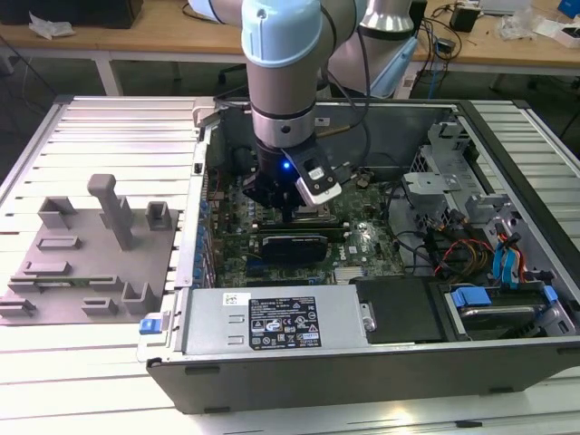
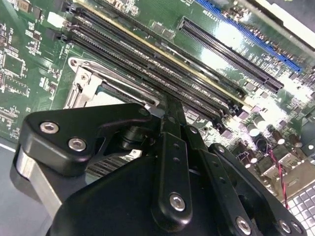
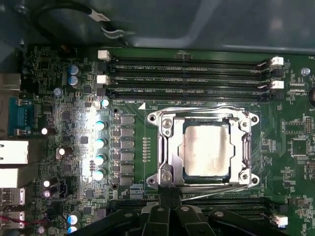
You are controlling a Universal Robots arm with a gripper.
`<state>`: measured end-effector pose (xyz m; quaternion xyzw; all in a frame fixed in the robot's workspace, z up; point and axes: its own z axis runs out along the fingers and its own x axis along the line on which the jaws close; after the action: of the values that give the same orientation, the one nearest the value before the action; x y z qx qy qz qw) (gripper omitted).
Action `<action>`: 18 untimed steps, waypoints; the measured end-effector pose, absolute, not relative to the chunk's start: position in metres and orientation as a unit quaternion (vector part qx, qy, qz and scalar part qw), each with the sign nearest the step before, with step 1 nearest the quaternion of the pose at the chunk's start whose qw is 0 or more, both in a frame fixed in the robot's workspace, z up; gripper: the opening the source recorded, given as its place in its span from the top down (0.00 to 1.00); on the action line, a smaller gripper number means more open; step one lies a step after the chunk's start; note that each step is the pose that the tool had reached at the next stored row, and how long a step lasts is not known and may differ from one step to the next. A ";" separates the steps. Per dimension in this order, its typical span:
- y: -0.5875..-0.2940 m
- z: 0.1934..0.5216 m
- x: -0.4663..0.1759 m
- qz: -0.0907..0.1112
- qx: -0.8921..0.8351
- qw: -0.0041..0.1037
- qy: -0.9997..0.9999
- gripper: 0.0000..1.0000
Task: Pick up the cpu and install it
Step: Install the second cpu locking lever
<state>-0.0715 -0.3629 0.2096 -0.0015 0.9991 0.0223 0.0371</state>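
In the first wrist view the cpu (image 3: pixel 205 148), a flat square chip with a dull silver top, lies seated in the metal-framed socket (image 3: pixel 166 150), just beyond the gripper (image 3: pixel 170 204), whose jaws meet with nothing between them. The exterior view shows the arm reaching down into the open computer case (image 1: pixel 507 362), with a grey fixture plate (image 1: pixel 63 272) on the counter (image 1: pixel 54 381) toward the exterior view's left.

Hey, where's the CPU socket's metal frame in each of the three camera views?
Exterior view: the socket frame is at the motherboard's middle, mostly hidden under the gripper.
First wrist view: the frame is in full sight, with the cpu lying inside.
Second wrist view: the frame's corner is just beyond the gripper.
Shared landmark: the memory slots beside the frame, in both wrist views.
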 end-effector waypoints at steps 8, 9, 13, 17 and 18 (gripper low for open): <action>-0.373 0.209 -0.074 0.041 0.000 0.038 0.998 0.89; -0.373 0.209 -0.075 0.048 0.000 0.039 0.998 0.89; -0.373 0.208 -0.078 0.062 0.001 0.040 0.997 0.89; -0.374 0.206 -0.079 0.074 0.004 0.040 0.996 0.89; -0.374 0.206 -0.079 0.074 0.005 0.040 0.996 0.89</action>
<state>-0.0786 -0.3743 0.2061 0.0048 0.9964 0.0744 0.0403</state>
